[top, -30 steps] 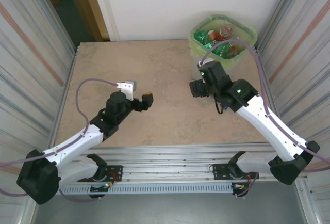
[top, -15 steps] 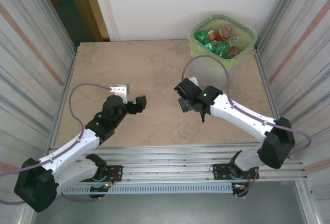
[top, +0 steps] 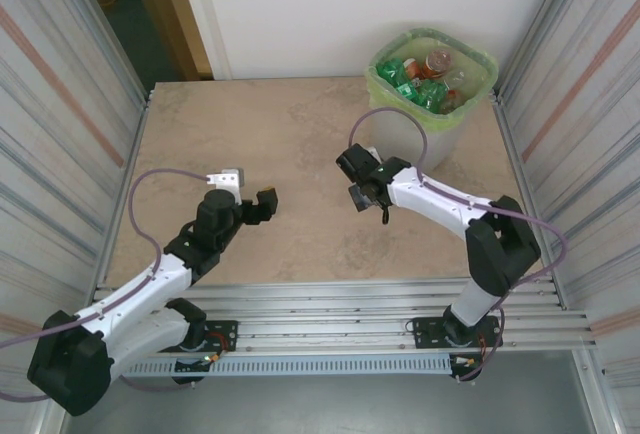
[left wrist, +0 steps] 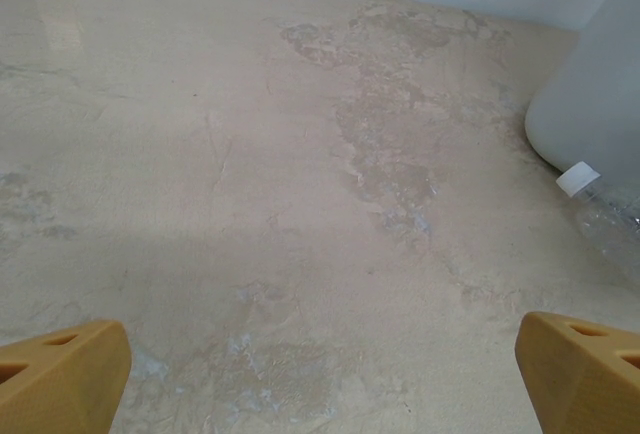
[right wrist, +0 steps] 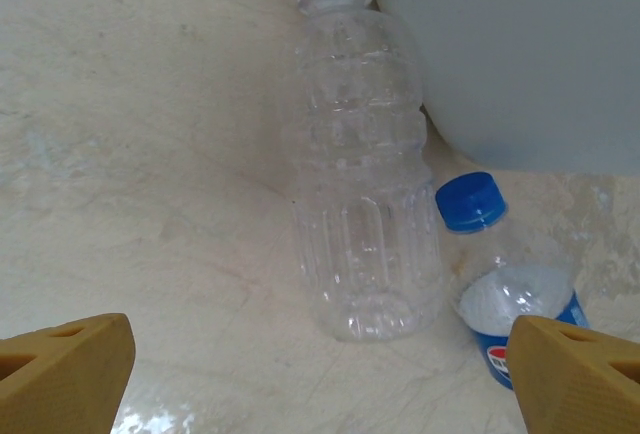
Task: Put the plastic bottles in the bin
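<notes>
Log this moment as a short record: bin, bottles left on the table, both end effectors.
bin: far right corner of the table, green liner, several bottles inside
clear bottle: white cap, lying on the table, cap end by the bin wall
Pepsi bottle: blue cap, right beside the clear bottle
left end effector: open, empty, low over the table
right end effector: open, empty, facing the clear bottle's base

The overhead camera looks down on the table (top: 300, 134); both wrist cameras, low, share the white-capped bottle (right wrist: 365, 204).
</notes>
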Robot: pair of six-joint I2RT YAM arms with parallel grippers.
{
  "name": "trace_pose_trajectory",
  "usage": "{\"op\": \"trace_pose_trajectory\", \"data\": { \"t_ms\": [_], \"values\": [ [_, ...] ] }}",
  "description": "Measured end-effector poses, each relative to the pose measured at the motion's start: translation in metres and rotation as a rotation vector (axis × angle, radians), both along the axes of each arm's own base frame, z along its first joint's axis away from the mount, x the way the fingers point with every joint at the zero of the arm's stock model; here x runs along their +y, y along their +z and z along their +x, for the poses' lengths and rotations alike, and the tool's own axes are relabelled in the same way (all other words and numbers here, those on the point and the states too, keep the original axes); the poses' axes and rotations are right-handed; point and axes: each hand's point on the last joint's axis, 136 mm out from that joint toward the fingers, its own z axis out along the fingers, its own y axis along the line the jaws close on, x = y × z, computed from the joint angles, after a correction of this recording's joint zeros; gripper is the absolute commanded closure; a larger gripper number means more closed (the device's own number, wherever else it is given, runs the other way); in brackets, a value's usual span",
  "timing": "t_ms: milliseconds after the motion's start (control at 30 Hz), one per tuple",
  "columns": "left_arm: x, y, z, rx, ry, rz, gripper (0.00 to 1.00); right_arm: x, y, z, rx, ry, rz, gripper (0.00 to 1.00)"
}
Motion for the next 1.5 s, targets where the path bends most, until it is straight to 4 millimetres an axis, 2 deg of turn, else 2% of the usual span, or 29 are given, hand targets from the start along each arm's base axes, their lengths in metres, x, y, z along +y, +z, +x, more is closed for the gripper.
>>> {"op": "trace_pose_trajectory", "data": {
  "t_ms": [233,533,733,833,1033,1233,1500],
  "values": [
    [0.002,0.000,0.000,0.002,0.008,-0.008,0.01,-0.005,-0.035,0.017,0.069,0.035,-0.085,0.11],
    [0.002,-0.001,0.000,0.006,0.010,-0.012,0.01,-0.010,-0.054,0.042,0.084,0.045,-0.100,0.14],
    [0.002,-0.002,0.000,0.007,0.011,-0.012,0.01,-0.010,-0.066,0.048,0.105,0.052,-0.100,0.22],
    [0.002,-0.003,0.000,0.011,0.011,-0.010,0.01,-0.008,-0.075,0.047,0.131,0.061,-0.092,0.23],
    [0.003,-0.004,0.001,0.013,0.017,-0.009,0.01,-0.004,-0.079,0.047,0.144,0.071,-0.074,0.39],
    [0.003,-0.004,0.001,0.013,0.017,-0.009,0.01,0.009,-0.077,0.046,0.133,0.096,-0.072,0.52],
    [0.003,-0.004,0.003,0.010,0.018,-0.012,0.01,0.055,-0.071,0.018,0.146,0.184,-0.065,0.61]
  ]
}}
